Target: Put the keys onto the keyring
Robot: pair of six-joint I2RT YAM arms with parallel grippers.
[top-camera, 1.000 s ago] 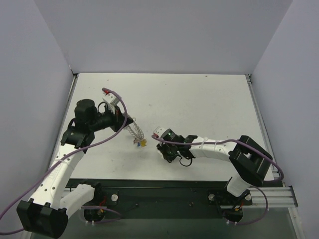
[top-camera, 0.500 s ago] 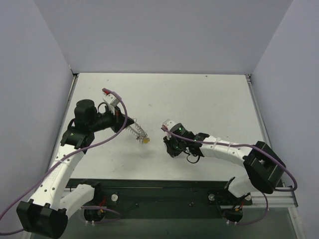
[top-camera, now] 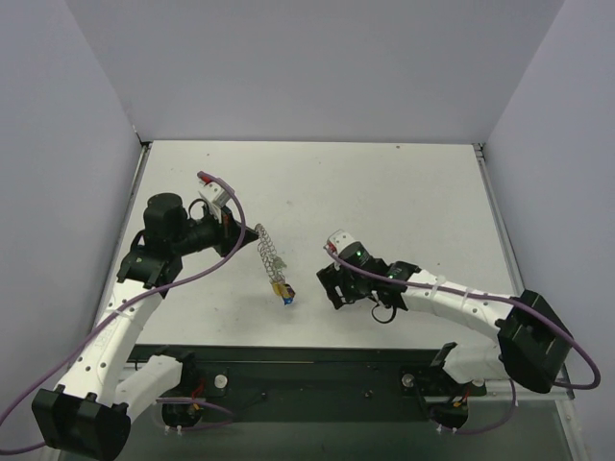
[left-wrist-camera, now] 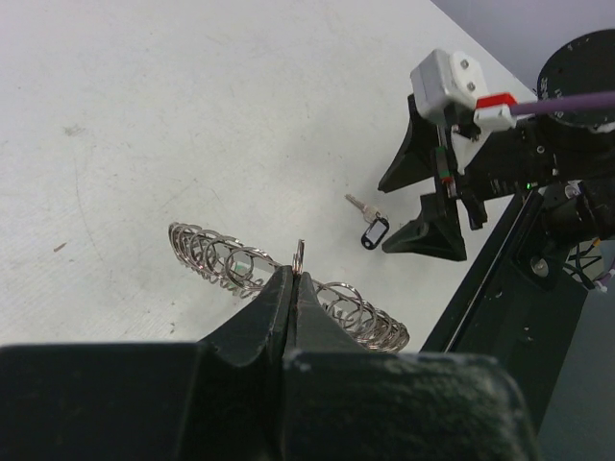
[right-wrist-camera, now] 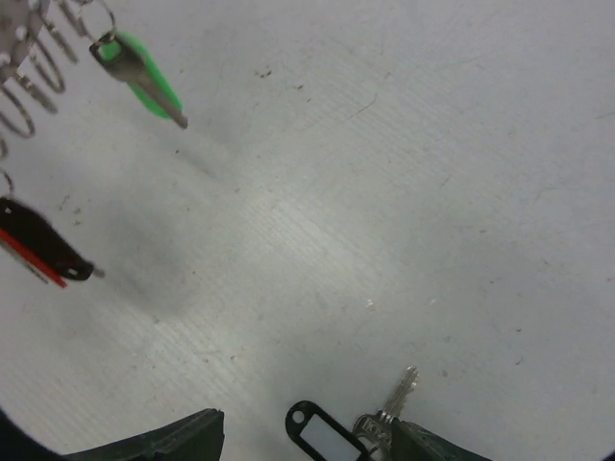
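My left gripper [left-wrist-camera: 294, 276] is shut on one loop of the keyring [left-wrist-camera: 231, 264], a silvery coil that hangs slanting from it over the table [top-camera: 269, 252]. Several keys with coloured heads dangle from the coil's low end [top-camera: 282, 291]. In the right wrist view a green key [right-wrist-camera: 144, 84] and a black-and-red key [right-wrist-camera: 38, 245] hang from the keyring [right-wrist-camera: 19, 67]. My right gripper [right-wrist-camera: 306, 444] stands open low over the table. A loose key with a black tag [right-wrist-camera: 338, 440] lies flat between its fingers, close to the right finger [right-wrist-camera: 437, 448]; it also shows in the left wrist view [left-wrist-camera: 371, 230].
Grey walls enclose the white table [top-camera: 384, 202] on the left, back and right. A black rail [top-camera: 336, 365] with both arm bases runs along the near edge. My right arm [top-camera: 452, 298] stretches low across the table's right front.
My right gripper has opened and drawn back to the right, and the black-tagged key now lies on the table. The keyring has swung, so its hanging keys sit lower and nearer.
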